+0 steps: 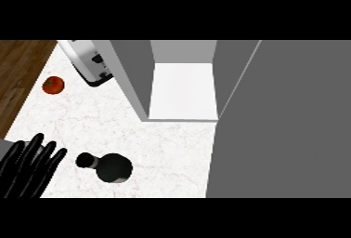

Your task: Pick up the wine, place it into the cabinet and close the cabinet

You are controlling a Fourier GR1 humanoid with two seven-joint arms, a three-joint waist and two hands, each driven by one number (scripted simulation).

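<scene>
The wine bottle (109, 167) stands upright on the table (89, 121), seen from above as a dark round body with its neck toward the left, near the front edge. Just to its left, apart from it, the left hand (27, 165) rests at the lower left with fingers (35, 145) straight and holding nothing. The table is pale veined marble, with wood flooring (21, 65) beyond its left edge. Farther back lie a red tomato (53, 85) and a toaster (89, 62). The cabinet (184, 90) stands open, white shelf bare, its grey door (288, 121) filling the right.
</scene>
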